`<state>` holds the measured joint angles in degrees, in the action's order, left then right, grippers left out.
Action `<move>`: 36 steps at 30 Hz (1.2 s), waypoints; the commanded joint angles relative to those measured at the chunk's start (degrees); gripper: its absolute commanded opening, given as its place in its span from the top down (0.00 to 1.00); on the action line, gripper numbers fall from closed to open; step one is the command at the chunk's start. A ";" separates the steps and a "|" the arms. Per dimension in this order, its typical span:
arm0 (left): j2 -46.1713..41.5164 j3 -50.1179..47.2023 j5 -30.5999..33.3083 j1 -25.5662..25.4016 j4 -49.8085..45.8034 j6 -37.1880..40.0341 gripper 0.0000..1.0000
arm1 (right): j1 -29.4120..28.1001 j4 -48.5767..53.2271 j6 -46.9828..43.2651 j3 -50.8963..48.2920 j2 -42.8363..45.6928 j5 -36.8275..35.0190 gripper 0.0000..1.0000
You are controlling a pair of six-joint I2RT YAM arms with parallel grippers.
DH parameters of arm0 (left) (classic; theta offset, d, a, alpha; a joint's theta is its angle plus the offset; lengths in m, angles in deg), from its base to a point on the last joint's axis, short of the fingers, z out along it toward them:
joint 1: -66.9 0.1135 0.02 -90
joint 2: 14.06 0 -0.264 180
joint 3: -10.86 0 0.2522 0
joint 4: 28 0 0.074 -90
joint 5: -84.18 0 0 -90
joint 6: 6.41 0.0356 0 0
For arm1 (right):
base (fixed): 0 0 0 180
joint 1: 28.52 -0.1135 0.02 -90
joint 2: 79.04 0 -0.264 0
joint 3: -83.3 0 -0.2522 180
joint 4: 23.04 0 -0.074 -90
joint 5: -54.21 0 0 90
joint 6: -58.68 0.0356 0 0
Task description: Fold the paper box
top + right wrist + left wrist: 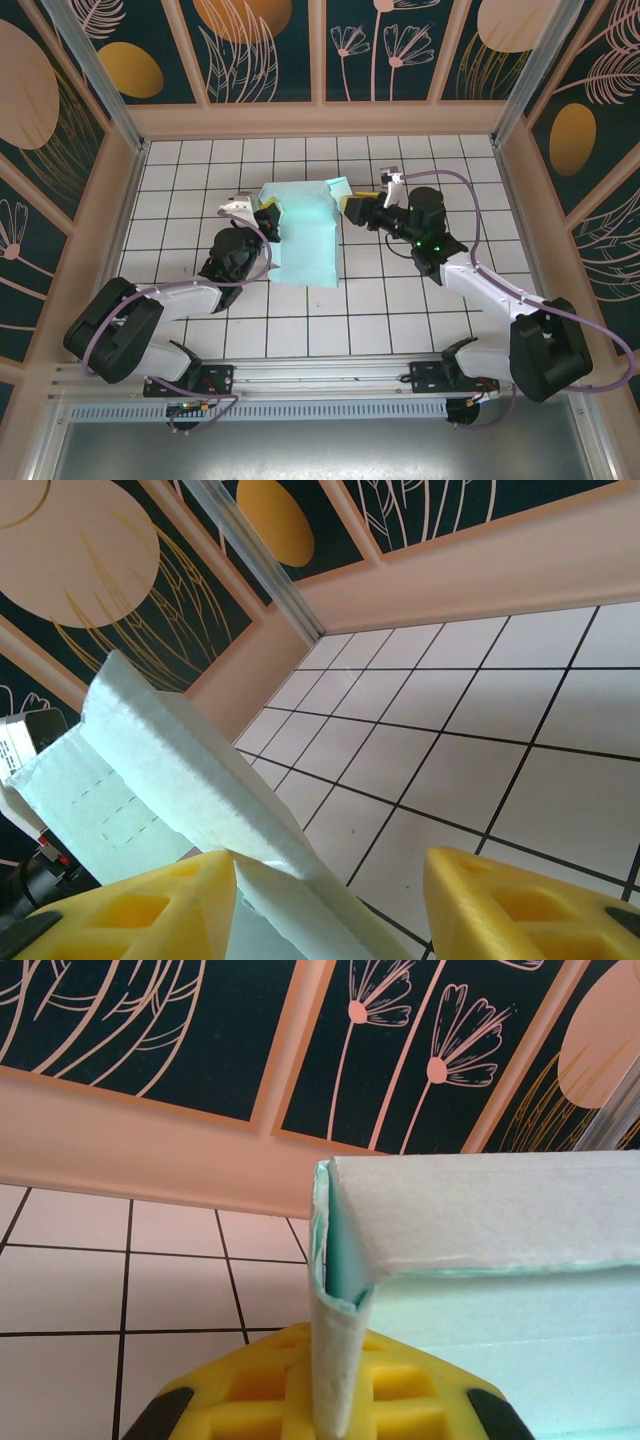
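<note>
White square tiles with dark lines cover the table (400, 320), and dark panels (270, 50) painted with pale flowers and orange discs stand around it. Both arms reach inward from the near edge, the left arm (180, 300) from the left and the right arm (490, 285) from the right. Between them, a little beyond the middle of the table, is the paper box (305, 235), a pale mint-blue card that is partly folded: its near part hangs above the tiles, and its far part is raised with flaps that stand up. The left gripper (268, 215) touches the upper left side of the card. In the left wrist view its yellow fingers (250, 1390) are together and pinch a vertical strip of the card (480, 1230). The right gripper (350, 207) is at the upper right corner of the card. In the right wrist view its yellow fingers (130, 910) stand wide apart, and a raised flap of the card (150, 760) leans against the inner side of the finger on the left of that view, while the other finger is over bare tiles.
</note>
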<state>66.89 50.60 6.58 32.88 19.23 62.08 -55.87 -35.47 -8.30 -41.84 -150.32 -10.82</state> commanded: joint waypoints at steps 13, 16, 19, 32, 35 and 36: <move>-2.20 0.94 -2.55 0.54 1.92 -0.86 1.00 | 0.01 -2.23 0.71 -0.66 -0.05 -2.21 0.49; -1.96 0.96 -2.62 0.68 1.96 -0.92 1.00 | 0.50 -2.67 0.58 -0.94 0.45 -1.08 0.49; -1.93 1.20 -3.08 0.69 1.94 -0.99 1.00 | 0.89 -2.71 -0.32 -0.64 0.49 1.40 0.48; -1.03 0.96 -3.66 0.97 2.09 -1.35 1.00 | 7.15 -13.20 2.74 -2.16 2.03 23.45 0.41; -0.86 0.83 -4.14 1.23 2.26 -1.94 1.00 | 7.42 -7.73 -0.61 -0.82 1.96 20.50 0.40; -0.93 0.78 -4.38 1.27 2.32 -2.10 1.00 | 7.28 -4.93 -2.19 0.07 1.81 19.24 0.41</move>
<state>66.23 50.60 3.50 33.64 19.25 61.42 -48.85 -44.08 -7.09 -43.70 -149.28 7.80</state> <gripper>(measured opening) 0.064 0.595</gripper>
